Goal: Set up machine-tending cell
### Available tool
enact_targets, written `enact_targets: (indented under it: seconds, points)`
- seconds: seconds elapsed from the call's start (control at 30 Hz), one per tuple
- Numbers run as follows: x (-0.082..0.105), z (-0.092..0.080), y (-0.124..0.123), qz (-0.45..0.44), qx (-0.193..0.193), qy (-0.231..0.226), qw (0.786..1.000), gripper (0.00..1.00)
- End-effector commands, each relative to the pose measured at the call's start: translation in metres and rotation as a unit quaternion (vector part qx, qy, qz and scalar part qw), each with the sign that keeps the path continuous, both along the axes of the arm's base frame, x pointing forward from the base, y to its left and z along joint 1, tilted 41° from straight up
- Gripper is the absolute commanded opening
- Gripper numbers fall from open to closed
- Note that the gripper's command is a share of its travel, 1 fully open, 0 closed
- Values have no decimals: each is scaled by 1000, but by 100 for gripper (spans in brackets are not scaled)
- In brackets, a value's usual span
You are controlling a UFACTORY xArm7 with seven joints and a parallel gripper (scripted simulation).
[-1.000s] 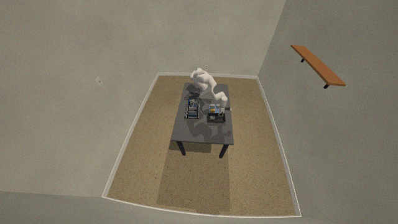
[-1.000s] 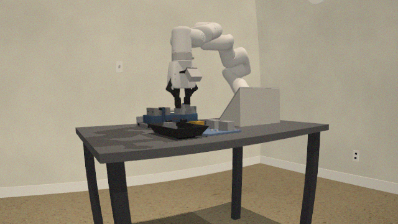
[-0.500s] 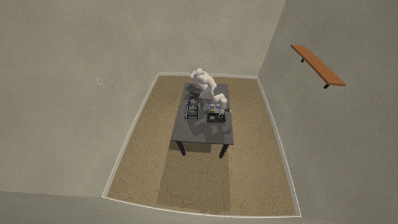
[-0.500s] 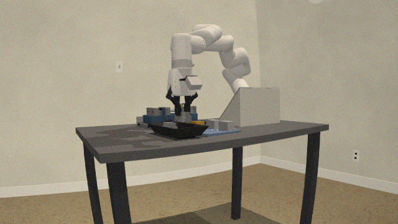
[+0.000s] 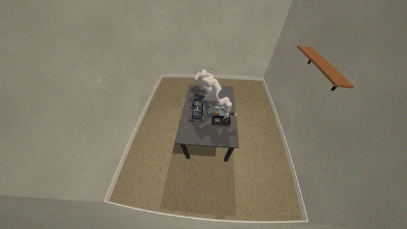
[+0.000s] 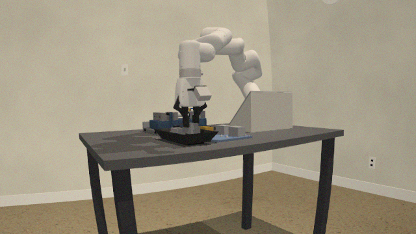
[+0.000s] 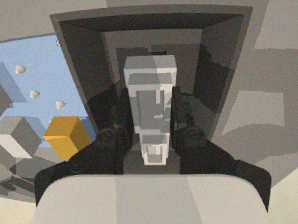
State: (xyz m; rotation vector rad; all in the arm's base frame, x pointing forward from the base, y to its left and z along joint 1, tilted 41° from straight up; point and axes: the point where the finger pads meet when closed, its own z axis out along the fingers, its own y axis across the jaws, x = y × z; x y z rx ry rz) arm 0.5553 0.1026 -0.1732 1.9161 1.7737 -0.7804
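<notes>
My gripper (image 7: pixel 151 101) is shut on a grey finished part (image 7: pixel 152 106) with a darker pocket on its top face. It holds the part level, down inside the black outfeed tray (image 7: pixel 153 50). I cannot tell whether the part touches the tray floor. In the exterior view the gripper (image 6: pixel 191 126) reaches straight down into the tray (image 6: pixel 186 136). The blue vise (image 6: pixel 173 123) stands behind the tray. The light blue infeed plate (image 7: pixel 33 76) lies to the left in the wrist view, with a brass blank (image 7: pixel 67 137) and an aluminium blank (image 7: pixel 16 137) on it.
A large grey wedge-shaped housing (image 6: pixel 263 110) stands at the table's back right, by the arm's base. Small pins (image 7: pixel 33 92) stick up from the infeed plate. The vise (image 5: pixel 195 108) sits left of the tray (image 5: pixel 220 121) in the overhead view.
</notes>
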Motion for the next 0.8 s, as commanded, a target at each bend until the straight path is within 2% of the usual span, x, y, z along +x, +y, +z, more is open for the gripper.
enact_targets:
  seconds: [0.0, 0.77]
  points:
    - [1, -1, 0, 2, 2, -2, 1000, 0]
    - [1, -7, -4, 2, 2, -2, 1000, 0]
